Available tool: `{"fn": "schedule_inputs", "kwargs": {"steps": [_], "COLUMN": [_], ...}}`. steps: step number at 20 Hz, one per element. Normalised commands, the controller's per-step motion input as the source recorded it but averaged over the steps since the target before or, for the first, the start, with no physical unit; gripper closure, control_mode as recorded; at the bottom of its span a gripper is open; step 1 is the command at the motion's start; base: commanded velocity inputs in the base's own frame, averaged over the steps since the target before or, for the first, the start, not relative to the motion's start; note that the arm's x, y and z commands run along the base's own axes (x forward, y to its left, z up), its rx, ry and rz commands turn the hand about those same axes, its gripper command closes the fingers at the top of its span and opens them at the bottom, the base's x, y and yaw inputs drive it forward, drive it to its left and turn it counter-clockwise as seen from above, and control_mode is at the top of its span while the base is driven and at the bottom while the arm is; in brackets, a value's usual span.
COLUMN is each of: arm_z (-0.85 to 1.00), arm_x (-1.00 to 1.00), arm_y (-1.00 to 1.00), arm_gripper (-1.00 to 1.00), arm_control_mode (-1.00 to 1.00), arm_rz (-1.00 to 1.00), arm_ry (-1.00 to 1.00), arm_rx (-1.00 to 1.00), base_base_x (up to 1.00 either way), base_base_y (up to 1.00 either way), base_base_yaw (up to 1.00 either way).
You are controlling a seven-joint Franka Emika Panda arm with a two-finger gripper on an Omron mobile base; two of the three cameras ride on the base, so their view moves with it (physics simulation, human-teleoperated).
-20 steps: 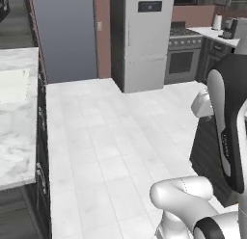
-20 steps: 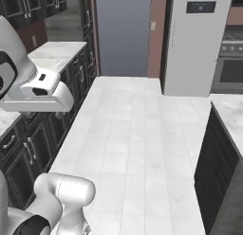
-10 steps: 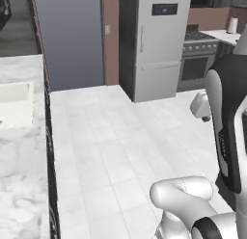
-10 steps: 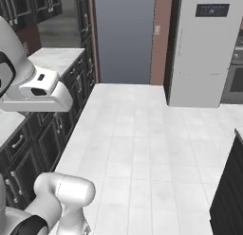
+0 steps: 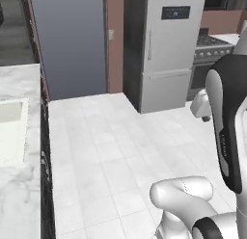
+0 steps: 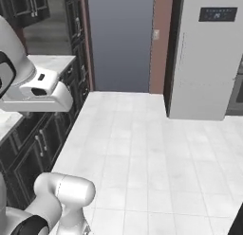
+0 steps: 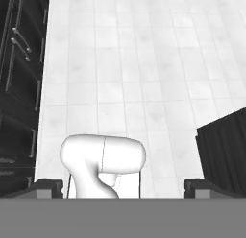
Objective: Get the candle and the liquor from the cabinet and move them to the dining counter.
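The white tiled floor [image 5: 111, 151] takes up most of the scene, running ahead to a blue-grey door [image 5: 70, 40] and a tall silver fridge [image 5: 166, 45] beside it. On the left stands a marble bench [image 5: 21, 132] with a pale sink set into it, above dark lower drawers [image 6: 33, 149] with bar handles. A stove [image 5: 210, 45] sits to the right of the fridge.

The claw [image 7: 123, 186] points down at bare floor, its two tips spread wide with nothing between them.

Neither the candle nor the liquor can be seen here, nor the wall cupboard that holds them, so this looks like a travelling stage. To do it well, the base should drive clear of the bench edge, arm tucked, and stop square before the cupboard doors.
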Motion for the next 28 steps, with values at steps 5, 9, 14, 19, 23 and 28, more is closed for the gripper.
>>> {"fn": "schedule_inputs", "kwargs": {"steps": [5, 9, 14, 19, 23, 28], "arm_z": [0.0, 0.0, 0.0, 0.0, 0.0, 0.0], "arm_x": [0.0, 0.0, 0.0, 0.0, 0.0, 0.0], "arm_y": [0.0, 0.0, 0.0, 0.0, 0.0, 0.0], "arm_gripper": [-1.0, -1.0, -1.0, -1.0, -1.0, -1.0], "arm_control_mode": [1.0, 1.0, 1.0, 1.0, 1.0, 1.0], "arm_rz": [0.0, 0.0, 0.0, 0.0, 0.0, 0.0], "arm_ry": [0.0, 0.0, 0.0, 0.0, 0.0, 0.0], "arm_rx": [0.0, 0.0, 0.0, 0.0, 0.0, 0.0], "base_base_x": [1.0, 0.63, 0.45, 0.46, 0.46, 0.46], "base_base_y": [-0.31, -0.32, -0.09, 0.1, 0.35, 0.57], "base_base_yaw": [-0.13, -0.58, -0.71, -0.75, -0.78, -0.74]}}
